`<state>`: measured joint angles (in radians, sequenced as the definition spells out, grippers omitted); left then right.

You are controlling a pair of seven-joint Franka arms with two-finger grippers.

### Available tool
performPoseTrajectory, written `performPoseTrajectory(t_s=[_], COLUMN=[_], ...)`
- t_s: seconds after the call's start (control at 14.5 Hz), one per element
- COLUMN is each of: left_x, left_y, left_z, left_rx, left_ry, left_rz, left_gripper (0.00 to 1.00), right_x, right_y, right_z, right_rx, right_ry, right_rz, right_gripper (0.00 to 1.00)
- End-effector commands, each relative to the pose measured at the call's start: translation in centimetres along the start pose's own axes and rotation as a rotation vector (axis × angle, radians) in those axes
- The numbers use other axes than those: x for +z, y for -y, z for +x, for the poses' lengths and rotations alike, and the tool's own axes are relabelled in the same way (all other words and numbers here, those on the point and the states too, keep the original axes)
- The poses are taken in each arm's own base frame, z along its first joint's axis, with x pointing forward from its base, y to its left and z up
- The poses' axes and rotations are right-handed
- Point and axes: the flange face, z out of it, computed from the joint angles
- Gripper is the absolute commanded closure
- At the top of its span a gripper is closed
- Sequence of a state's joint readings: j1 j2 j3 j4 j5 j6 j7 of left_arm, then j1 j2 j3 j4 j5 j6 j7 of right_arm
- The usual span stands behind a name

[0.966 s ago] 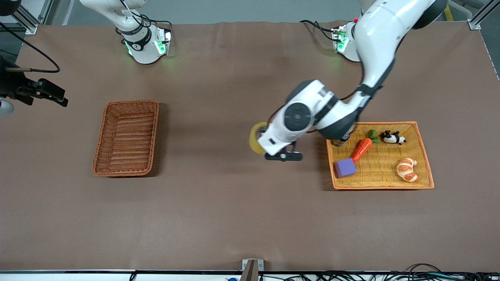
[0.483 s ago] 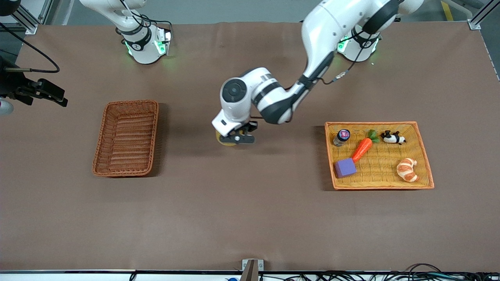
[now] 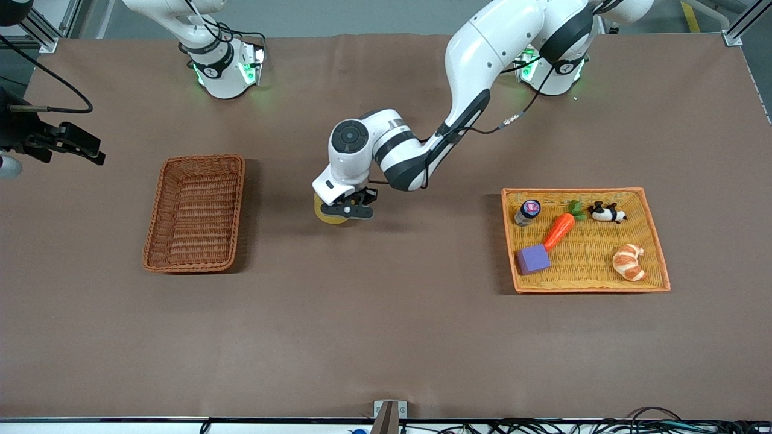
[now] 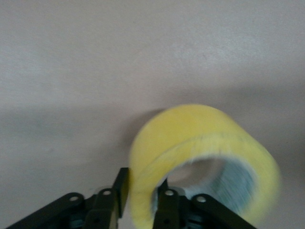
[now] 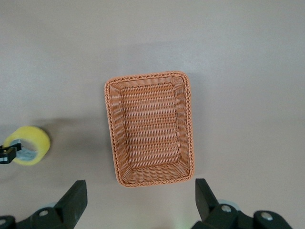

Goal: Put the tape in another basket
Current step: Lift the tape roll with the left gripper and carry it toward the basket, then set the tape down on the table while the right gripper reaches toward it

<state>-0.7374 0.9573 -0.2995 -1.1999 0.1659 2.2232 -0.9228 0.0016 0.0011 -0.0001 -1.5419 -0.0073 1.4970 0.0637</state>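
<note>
The tape is a yellowish ring, held on edge in my left gripper low over the middle of the table. In the left wrist view the two black fingers pinch the roll's wall, one outside and one inside the hole, and the tape takes up the lower right of the view. The reddish-brown basket sits empty toward the right arm's end. My right gripper is open and empty, high above the basket. The right wrist view also shows the tape beside the basket.
The yellow-orange tray at the left arm's end holds a carrot, a purple block, a croissant, a panda toy and a small jar. Bare brown table lies between tape and basket.
My left gripper has carried the tape from beside the tray across the middle of the table toward the basket. The right arm has not moved.
</note>
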Motion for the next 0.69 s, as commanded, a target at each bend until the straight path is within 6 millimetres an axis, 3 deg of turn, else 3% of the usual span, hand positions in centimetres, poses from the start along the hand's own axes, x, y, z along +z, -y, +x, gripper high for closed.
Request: performPoseTrajectory(t_s=[0.0,0.14,0.21,0.28,0.34,0.48,0.62], left_x=[-0.4,-2.0,-3.3,-4.3,-6.4,-11.4,-17.7], left_y=[-0.9,-0.8,-0.6,-0.5,0.3,4.1,7.7], left_z=[0.4,0.9,1.4,1.7,2.8,5.7,7.5], left_rx=[-0.012,-0.037,-0.049,-0.051,-0.066,-0.113,-0.124], left_ry=[0.003,0.010,-0.004,-0.014,-0.034,-0.030,-0.029], left_rz=[-0.053,-0.072,-0.079,-0.082,-0.093,-0.058,-0.013], left_gripper=[0.60,0.40,0.12,0.00,0.00,0.00,0.00], right_x=[0.1,0.1,0.2,0.2,0.2,0.7,1.6], right_y=[-0.2,-0.2,-0.1,-0.1,-0.1,0.5,2.9], right_z=[-0.3,-0.3,-0.2,-0.2,-0.2,0.2,0.6], right_rx=[-0.008,-0.008,-0.010,-0.010,-0.008,-0.016,-0.045], right_ry=[0.003,0.003,0.003,0.003,0.001,0.001,-0.010], right_rz=[-0.008,-0.008,-0.008,-0.008,-0.008,-0.009,-0.008], right_gripper=[0.00,0.00,0.00,0.00,0.00,0.00,0.00])
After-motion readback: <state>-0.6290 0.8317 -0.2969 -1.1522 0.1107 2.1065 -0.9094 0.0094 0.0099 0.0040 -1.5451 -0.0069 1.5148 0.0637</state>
